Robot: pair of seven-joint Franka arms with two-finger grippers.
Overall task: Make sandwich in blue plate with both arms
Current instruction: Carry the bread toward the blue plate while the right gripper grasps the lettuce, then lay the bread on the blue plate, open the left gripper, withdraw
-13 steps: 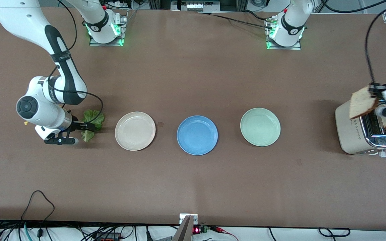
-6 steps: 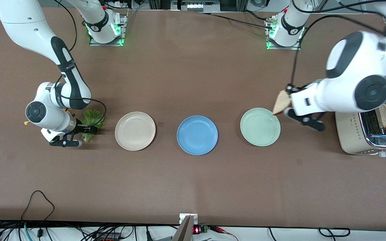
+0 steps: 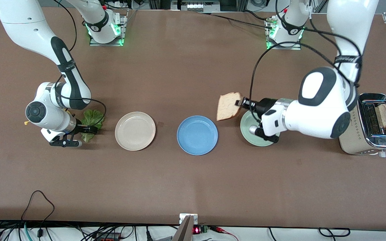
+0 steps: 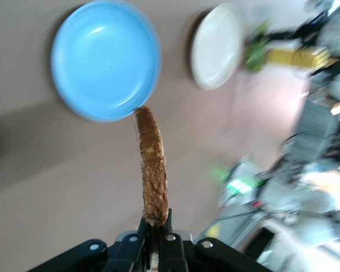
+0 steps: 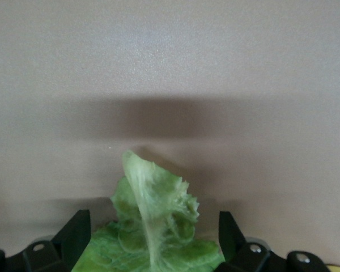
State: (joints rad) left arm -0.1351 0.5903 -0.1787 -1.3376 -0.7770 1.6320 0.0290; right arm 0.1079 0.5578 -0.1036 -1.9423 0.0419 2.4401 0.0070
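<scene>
1. Table (image 3: 193, 180): brown work surface carrying three plates in a row, a toaster and a lettuce leaf.
2. Left arm (image 3: 320, 110): reaches from its base over the mint-green plate (image 3: 251, 135) toward the table's middle. Judged step: carrying the first bread slice to the blue plate.
3. Right arm (image 3: 50, 113): waiting low at its own end of the table.
4. Toaster (image 3: 372, 125): cream and chrome, at the left arm's end; a second bread slice (image 3: 384, 114) stands in its slot.
5. Blue plate (image 3: 197, 135): middle of the row, nothing on it. No sandwich is assembled yet.
6. Cream-white plate (image 3: 135, 131): beside the blue plate, toward the right arm's end, nothing on it.
7. Bread slice (image 3: 228, 106): held on edge in the air, at about 2 o'clock from the blue plate, over the bare table between the blue and mint-green plates. In the left wrist view its crust (image 4: 152, 164) points at the plate's rim.
8. Lettuce leaf (image 3: 91, 121): ruffled green, at 9 o'clock from the cream-white plate.
9. Left gripper (image 3: 243, 103): clamped on the bread slice's edge.
10. Right gripper (image 3: 89, 128): at the lettuce leaf, fingers apart with the leaf between them in the right wrist view; not yet pinching it.
11. Next move, as judged: bring the slice over the blue plate's centre, lay it flat, then release.
</scene>
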